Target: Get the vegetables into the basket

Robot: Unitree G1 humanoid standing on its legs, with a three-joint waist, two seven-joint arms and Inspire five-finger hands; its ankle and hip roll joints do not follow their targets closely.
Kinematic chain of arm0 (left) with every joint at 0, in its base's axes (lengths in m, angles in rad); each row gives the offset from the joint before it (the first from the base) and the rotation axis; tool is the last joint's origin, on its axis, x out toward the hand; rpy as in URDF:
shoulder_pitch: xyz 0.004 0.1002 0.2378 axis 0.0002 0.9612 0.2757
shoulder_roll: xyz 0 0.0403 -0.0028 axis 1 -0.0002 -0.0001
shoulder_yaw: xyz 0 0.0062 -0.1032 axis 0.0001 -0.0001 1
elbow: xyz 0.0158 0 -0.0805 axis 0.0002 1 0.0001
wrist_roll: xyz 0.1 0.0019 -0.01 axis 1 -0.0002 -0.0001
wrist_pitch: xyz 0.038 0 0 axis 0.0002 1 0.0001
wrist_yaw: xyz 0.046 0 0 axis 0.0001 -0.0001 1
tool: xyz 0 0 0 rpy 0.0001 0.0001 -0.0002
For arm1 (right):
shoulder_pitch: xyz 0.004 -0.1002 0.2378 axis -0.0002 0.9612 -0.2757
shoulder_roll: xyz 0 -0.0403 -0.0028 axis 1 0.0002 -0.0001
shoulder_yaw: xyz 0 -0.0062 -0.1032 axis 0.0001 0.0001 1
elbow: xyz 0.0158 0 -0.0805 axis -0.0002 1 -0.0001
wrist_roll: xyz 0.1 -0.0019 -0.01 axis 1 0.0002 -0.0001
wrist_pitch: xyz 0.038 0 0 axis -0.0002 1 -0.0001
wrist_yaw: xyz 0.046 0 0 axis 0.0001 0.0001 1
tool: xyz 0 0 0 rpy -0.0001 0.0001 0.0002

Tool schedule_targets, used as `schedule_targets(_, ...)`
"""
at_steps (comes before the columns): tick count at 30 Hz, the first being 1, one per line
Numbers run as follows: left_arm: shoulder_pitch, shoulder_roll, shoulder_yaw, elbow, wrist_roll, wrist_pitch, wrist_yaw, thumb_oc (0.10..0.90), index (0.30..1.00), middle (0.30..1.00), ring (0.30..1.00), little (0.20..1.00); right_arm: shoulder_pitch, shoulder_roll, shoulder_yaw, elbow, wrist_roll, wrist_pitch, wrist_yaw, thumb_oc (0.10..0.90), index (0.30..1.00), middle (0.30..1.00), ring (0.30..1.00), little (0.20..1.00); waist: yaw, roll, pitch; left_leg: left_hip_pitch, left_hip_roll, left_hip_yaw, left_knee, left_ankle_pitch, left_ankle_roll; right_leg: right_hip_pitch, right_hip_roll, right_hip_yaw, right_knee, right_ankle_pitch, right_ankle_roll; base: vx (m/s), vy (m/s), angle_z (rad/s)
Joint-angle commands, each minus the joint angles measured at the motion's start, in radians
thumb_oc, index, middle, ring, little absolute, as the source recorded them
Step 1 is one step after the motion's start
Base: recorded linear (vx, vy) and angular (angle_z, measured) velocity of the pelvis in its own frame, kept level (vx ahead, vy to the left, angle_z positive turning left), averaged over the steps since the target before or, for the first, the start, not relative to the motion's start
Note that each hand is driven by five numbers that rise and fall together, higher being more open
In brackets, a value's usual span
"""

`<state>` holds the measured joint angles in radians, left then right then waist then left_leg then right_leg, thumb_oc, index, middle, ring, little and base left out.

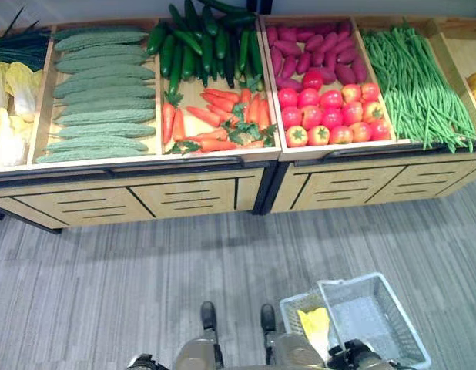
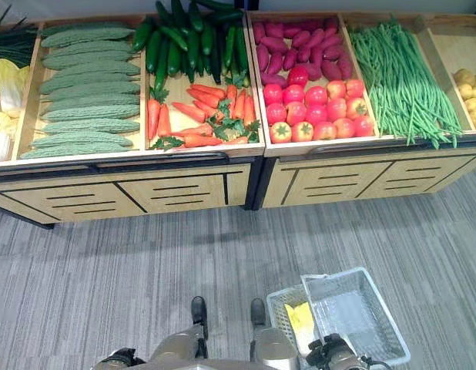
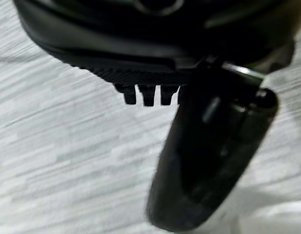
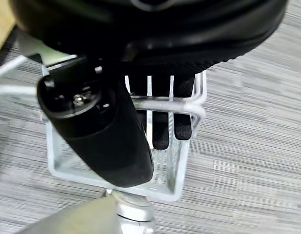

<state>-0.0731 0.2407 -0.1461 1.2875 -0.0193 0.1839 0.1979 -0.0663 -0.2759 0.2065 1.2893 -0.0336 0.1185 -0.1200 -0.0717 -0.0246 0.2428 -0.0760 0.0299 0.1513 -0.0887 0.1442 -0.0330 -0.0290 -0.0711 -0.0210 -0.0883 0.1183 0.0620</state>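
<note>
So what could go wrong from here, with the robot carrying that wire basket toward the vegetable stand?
The right hand holds the basket by its thin handle alone, so it may swing or tip, and the yellow item inside could spill. The carrots and tomatoes lie packed close, so the free left hand might knock neighbours loose. The stand is across open floor; walking up could bump the basket into it.
</note>
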Motion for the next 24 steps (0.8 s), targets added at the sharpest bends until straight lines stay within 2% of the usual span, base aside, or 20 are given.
schedule_targets(1, -0.024, 0.014, 0.013, 0.014, 0.003, 0.004, 0.029, 0.900, 1.000, 1.000, 1.000, 1.000, -0.033, -0.017, 0.057, -0.023, -0.015, -0.004, -0.002, 0.400, 0.300, 0.300, 0.300, 0.300, 0.000, -0.021, -0.015, -0.015, 0.058, -0.031, 0.051, -0.041, -0.052, -0.005, -0.030, 0.014, 0.060, -0.079, 0.071, 0.04, 0.085, -0.06)
schedule_targets(7, -0.055, 0.046, 0.015, -0.094, -0.032, -0.022, 0.073, 0.900, 1.000, 1.000, 1.000, 1.000, -0.030, -0.018, 0.054, -0.028, -0.014, -0.011, -0.011, 0.400, 0.300, 0.300, 0.300, 0.300, 0.002, -0.025, -0.026, 0.010, 0.046, -0.027, 0.026, -0.049, -0.047, -0.005, -0.041, 0.015, 0.053, -0.072, 0.085, 0.04, 0.049, -0.05)
schedule_targets(9, -0.064, 0.071, 0.016, -0.176, -0.035, -0.037, 0.096, 0.900, 1.000, 1.000, 1.000, 1.000, -0.026, -0.024, 0.050, -0.038, -0.015, -0.015, -0.015, 0.400, 0.300, 0.300, 0.300, 0.300, 0.001, -0.025, -0.029, 0.020, 0.044, -0.026, 0.024, -0.054, -0.046, -0.002, -0.043, 0.016, 0.053, -0.070, 0.089, 0.04, 0.047, -0.01)
schedule_targets(11, -0.063, 0.116, 0.031, -0.348, -0.046, -0.066, 0.118, 0.900, 1.000, 1.000, 1.000, 1.000, -0.017, -0.033, 0.037, -0.056, -0.013, -0.020, -0.018, 0.400, 0.300, 0.300, 0.300, 0.300, 0.001, -0.025, -0.033, 0.030, 0.041, -0.026, 0.023, -0.059, -0.045, 0.003, -0.044, 0.017, 0.053, -0.070, 0.093, 0.02, 0.023, -0.01)
schedule_targets(12, -0.059, 0.117, 0.031, -0.352, -0.045, -0.063, 0.118, 0.900, 1.000, 1.000, 1.000, 1.000, -0.016, -0.033, 0.037, -0.057, -0.013, -0.019, -0.018, 0.400, 0.300, 0.300, 0.300, 0.300, 0.000, -0.026, -0.033, 0.032, 0.041, -0.026, 0.023, -0.060, -0.045, 0.004, -0.044, 0.017, 0.053, -0.071, 0.093, 0.03, 0.030, -0.03)
schedule_targets(14, 0.024, 0.194, 0.117, -0.665, -0.065, -0.111, 0.126, 0.900, 1.000, 1.000, 1.000, 1.000, 0.034, -0.057, -0.006, -0.110, -0.015, -0.025, -0.010, 0.400, 0.300, 0.300, 0.300, 0.300, 0.004, -0.027, -0.038, 0.049, 0.037, -0.031, 0.024, -0.068, -0.045, 0.018, -0.047, 0.014, 0.054, -0.073, 0.096, 0.04, 0.024, -0.02)
schedule_targets(17, 0.113, 0.235, 0.233, -0.881, -0.054, -0.144, 0.121, 0.900, 1.000, 1.000, 1.000, 1.000, 0.088, -0.067, -0.050, -0.111, -0.030, -0.024, 0.022, 0.400, 0.300, 0.300, 0.300, 0.300, 0.007, -0.027, -0.064, 0.078, 0.033, -0.032, 0.022, -0.083, -0.045, 0.045, -0.050, 0.008, 0.048, -0.079, 0.100, 0.07, 0.029, 0.03)
schedule_targets(19, 0.125, 0.232, 0.251, -0.908, -0.052, -0.143, 0.118, 0.900, 1.000, 1.000, 1.000, 1.000, 0.095, -0.066, -0.053, -0.103, -0.038, -0.023, 0.028, 0.400, 0.300, 0.300, 0.300, 0.300, 0.006, -0.027, -0.071, 0.087, 0.033, -0.031, 0.021, -0.087, -0.044, 0.053, -0.051, 0.008, 0.044, -0.080, 0.101, 0.07, 0.021, 0.02)
schedule_targets(20, 0.127, 0.259, 0.284, -0.986, -0.013, -0.146, 0.123, 0.900, 1.000, 1.000, 1.000, 1.000, 0.107, -0.066, -0.062, -0.086, -0.048, -0.021, 0.041, 0.400, 0.300, 0.300, 0.300, 0.300, 0.005, -0.026, -0.088, 0.101, 0.031, -0.031, 0.018, -0.094, -0.044, 0.068, -0.053, 0.005, 0.037, -0.082, 0.102, 0.06, 0.011, -0.01)
schedule_targets(24, 0.138, 0.285, 0.321, -1.089, 0.050, -0.146, 0.136, 0.900, 1.000, 1.000, 1.000, 1.000, 0.126, -0.065, -0.068, -0.072, -0.061, -0.024, 0.049, 0.400, 0.300, 0.300, 0.300, 0.300, 0.001, -0.025, -0.104, 0.117, 0.030, -0.031, 0.016, -0.101, -0.045, 0.082, -0.052, 0.008, 0.032, -0.084, 0.103, 0.05, 0.010, 0.00)
